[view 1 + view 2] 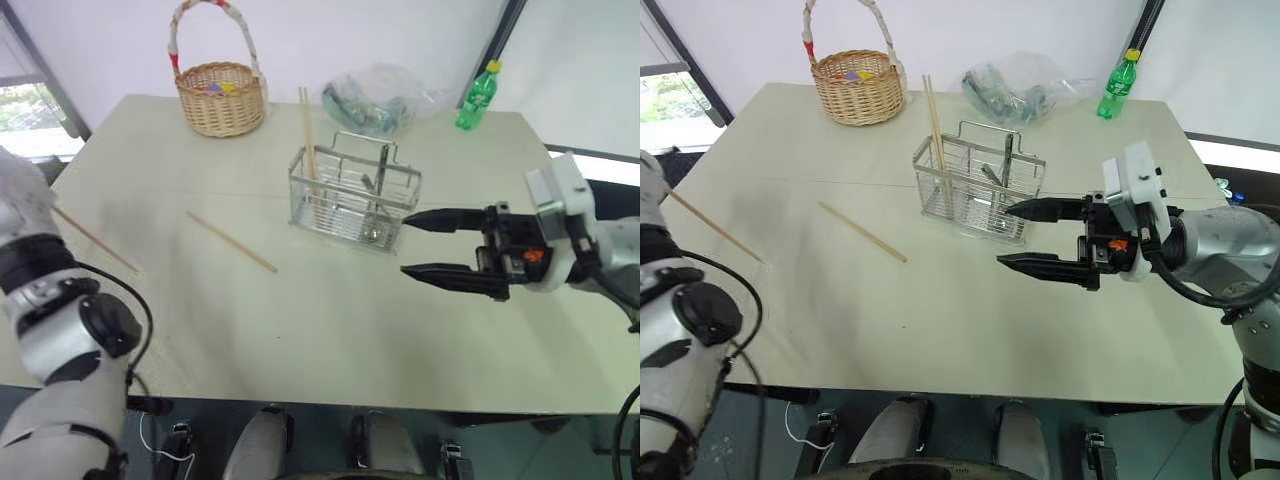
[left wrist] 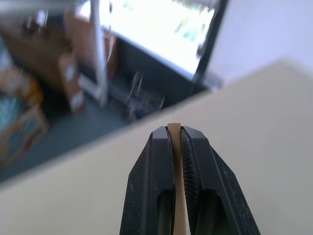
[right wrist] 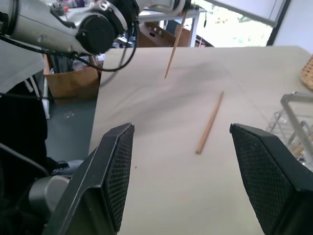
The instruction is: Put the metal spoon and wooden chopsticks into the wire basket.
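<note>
Left pincer (image 2: 176, 134) clamping chopstick (image 1: 95, 238) far left of wire basket (image 1: 980, 190), near one end; risking pivoting, slipping. Right pincer (image 1: 1030, 237) gaping empty beside basket.

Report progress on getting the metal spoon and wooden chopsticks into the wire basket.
Done: two pale wooden chopsticks stand in the silver wire-mesh basket, and the shiny metal spoon appears to lie inside it. In hand: the left gripper is shut on another chopstick. Left: one chopstick lies on the beige table. The right gripper is open, empty.
</note>
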{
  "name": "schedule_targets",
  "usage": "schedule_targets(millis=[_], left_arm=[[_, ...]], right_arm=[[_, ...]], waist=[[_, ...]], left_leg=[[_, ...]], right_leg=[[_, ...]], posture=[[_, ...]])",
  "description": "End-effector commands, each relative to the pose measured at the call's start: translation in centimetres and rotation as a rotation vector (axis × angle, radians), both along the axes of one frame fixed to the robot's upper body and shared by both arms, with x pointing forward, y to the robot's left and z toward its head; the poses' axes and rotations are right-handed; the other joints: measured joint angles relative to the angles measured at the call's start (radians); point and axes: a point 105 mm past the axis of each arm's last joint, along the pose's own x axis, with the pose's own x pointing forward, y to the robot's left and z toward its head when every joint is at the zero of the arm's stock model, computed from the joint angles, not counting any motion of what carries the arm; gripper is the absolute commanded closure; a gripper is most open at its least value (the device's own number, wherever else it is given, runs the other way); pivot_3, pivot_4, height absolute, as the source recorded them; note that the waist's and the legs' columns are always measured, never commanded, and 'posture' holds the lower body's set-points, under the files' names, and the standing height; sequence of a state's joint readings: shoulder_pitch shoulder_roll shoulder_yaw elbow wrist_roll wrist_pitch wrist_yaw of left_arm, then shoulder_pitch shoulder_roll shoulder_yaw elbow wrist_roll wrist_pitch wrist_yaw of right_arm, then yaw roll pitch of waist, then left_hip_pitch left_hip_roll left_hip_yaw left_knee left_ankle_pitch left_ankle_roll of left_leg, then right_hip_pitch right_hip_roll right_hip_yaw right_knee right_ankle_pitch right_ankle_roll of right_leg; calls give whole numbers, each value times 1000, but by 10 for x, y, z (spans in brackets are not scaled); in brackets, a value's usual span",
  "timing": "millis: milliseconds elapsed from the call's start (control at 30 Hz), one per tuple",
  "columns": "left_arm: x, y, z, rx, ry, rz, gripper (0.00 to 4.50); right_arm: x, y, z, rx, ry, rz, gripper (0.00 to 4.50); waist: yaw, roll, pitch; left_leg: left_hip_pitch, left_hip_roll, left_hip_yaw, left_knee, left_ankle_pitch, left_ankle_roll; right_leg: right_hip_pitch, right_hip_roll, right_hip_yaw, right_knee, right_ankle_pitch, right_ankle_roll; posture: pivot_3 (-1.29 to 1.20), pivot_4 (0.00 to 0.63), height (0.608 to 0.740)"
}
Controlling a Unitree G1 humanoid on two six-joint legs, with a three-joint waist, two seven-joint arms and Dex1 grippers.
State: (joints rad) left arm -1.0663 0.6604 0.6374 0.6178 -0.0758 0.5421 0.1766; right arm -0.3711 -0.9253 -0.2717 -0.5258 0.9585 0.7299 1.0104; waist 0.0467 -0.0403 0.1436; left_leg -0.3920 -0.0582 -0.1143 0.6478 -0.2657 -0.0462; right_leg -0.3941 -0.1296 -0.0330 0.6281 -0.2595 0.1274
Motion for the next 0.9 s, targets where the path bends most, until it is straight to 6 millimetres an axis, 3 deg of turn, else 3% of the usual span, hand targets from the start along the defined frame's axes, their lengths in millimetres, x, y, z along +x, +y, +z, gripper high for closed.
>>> schedule_targets(millis=[33, 267, 533, 733, 900], left_arm=[[16, -26, 43, 70, -167, -201, 4449], [27, -110, 114, 241, -387, -698, 4449], [11, -187, 160, 264, -626, -1038, 4449], [15, -241, 165, 204, -745, -1186, 4449], [27, -283, 150, 202, -725, -1275, 4449]], right_arm=[[6, -9, 14, 23, -69, -51, 1294], [21, -40, 22, 25, -101, -203, 1294], [28, -55, 20, 29, -102, -287, 1294], [27, -51, 19, 42, -106, -296, 1294], [24, -48, 20, 57, -110, -308, 1294]], waist=[[0, 0, 0], [-12, 1, 1], [-20, 2, 2], [-17, 2, 2], [-15, 3, 2]], left_leg=[[0, -1, 0, 0, 0, 0], [-1, -1, 1, -1, 2, 4], [-1, 0, 2, -1, 1, 5], [0, 0, 2, 0, 1, 5], [0, 0, 3, 0, 2, 5]], right_leg=[[1, -1, 0, 0, 0, 0], [0, -2, -1, 1, 0, 0], [0, -2, -1, 1, 0, 0], [2, -2, -2, 1, 0, 1], [1, -2, -2, 0, 0, 1]], posture=[[0, 150, 661], [0, 150, 661], [0, 150, 661], [0, 150, 661], [0, 150, 661]])
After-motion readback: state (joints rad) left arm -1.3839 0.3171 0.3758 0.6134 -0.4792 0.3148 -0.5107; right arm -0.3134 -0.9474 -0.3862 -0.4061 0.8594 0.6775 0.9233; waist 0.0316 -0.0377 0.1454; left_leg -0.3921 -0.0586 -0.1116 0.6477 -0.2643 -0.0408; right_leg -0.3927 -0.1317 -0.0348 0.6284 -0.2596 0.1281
